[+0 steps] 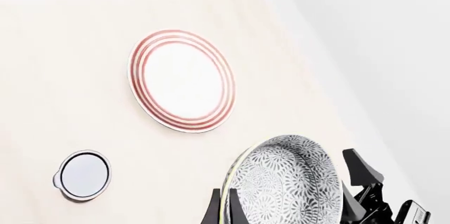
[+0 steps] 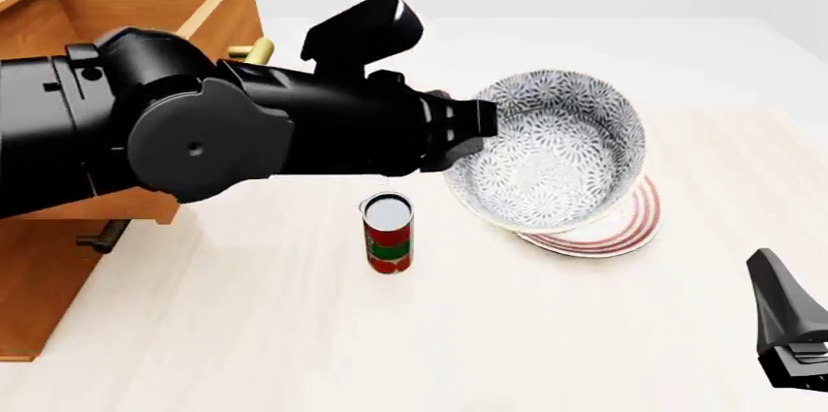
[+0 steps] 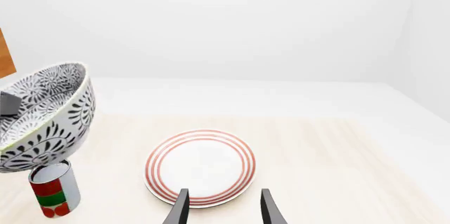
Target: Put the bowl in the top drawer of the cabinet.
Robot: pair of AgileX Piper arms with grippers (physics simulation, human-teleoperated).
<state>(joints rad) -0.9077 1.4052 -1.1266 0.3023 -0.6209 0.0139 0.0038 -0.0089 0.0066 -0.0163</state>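
Tilting bowl [image 2: 557, 155], mouth toward camera, in left pincer [image 1: 281, 211]

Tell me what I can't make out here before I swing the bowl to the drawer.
- Top drawer: front view, the left arm covers most of it; inside unseen.
- Lower drawer handle: only an end shows under the arm.
- Left end effector: cut by the frame edge, grip on the bowl only partly shown.
- Plate: front view, mostly behind the bowl.

No readable text anywhere. The can [image 2: 388, 234] has a red and green label, but no letters resolve; bowl [image 2: 554, 150] and plate [image 3: 200, 167] carry patterns only.
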